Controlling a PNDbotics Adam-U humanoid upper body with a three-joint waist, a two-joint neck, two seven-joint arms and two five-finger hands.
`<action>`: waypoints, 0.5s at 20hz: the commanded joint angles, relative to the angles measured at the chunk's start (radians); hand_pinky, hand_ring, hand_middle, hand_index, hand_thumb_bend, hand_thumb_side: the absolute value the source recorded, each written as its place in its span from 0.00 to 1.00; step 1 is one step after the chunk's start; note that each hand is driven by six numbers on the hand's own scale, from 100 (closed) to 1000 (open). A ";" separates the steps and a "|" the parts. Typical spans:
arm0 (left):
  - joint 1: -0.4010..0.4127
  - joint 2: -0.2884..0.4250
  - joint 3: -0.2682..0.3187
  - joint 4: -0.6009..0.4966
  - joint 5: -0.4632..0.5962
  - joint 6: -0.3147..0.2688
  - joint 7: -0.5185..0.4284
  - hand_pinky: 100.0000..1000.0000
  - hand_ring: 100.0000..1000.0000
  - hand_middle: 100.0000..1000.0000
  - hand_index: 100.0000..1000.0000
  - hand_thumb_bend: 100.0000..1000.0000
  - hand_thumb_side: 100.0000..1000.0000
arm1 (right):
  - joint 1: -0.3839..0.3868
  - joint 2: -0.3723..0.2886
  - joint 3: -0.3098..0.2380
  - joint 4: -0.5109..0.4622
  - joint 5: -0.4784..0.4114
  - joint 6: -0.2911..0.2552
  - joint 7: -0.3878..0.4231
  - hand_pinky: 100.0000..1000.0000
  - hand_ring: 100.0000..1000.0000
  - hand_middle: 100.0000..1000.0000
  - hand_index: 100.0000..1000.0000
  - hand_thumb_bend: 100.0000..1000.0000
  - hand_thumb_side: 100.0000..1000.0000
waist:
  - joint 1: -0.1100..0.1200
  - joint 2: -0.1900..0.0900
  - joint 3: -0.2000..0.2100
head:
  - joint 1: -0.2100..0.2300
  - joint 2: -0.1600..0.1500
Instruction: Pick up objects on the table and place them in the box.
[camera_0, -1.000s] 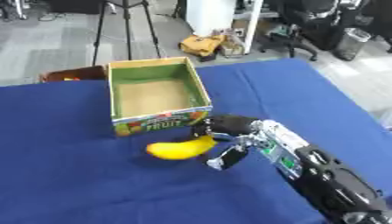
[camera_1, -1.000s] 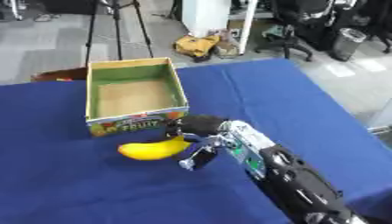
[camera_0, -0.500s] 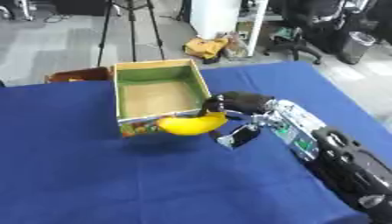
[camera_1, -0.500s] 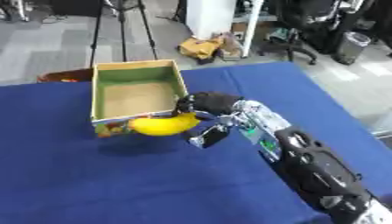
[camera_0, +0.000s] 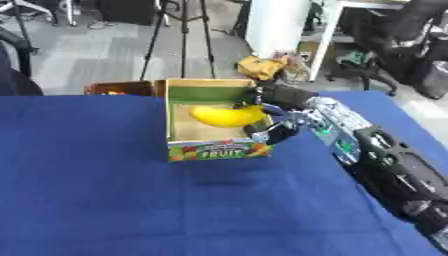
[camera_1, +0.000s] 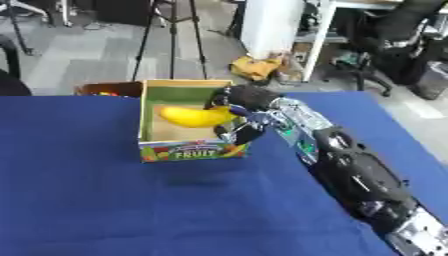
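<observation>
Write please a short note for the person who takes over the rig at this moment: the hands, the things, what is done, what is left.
Right hand: shut on the banana, holding it over the open box.
Left hand: not in view.
Done: banana picked up and brought above the box.
Left: lower it, open the hand, pull the arm back. No other loose object shows on the blue table.

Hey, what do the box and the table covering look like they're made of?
The box looks like matte printed cardboard: thin green walls, colourful fruit label. The table covering seems to be blue fabric, dull and unreflective. The banana in the right hand could be plastic; unclear.
</observation>
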 joint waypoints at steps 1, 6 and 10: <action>-0.023 0.018 -0.004 -0.026 0.003 -0.001 -0.010 0.39 0.51 0.73 0.67 0.57 0.81 | -0.017 -0.054 -0.043 0.056 0.009 0.013 -0.024 0.70 0.84 0.73 0.36 0.00 0.01 | 0.001 -0.013 0.021 | -0.031 -0.027; -0.032 0.014 -0.007 -0.036 0.005 0.002 -0.015 0.38 0.51 0.73 0.67 0.57 0.81 | 0.005 -0.077 -0.082 0.162 0.020 0.028 -0.048 0.70 0.84 0.73 0.39 0.00 0.18 | -0.003 -0.012 0.089 | -0.086 -0.055; -0.034 0.015 -0.007 -0.042 0.007 0.005 -0.017 0.38 0.51 0.73 0.67 0.57 0.81 | 0.016 -0.090 -0.108 0.225 0.023 0.038 -0.068 0.69 0.85 0.73 0.48 0.00 0.18 | 0.002 0.001 0.118 | -0.115 -0.077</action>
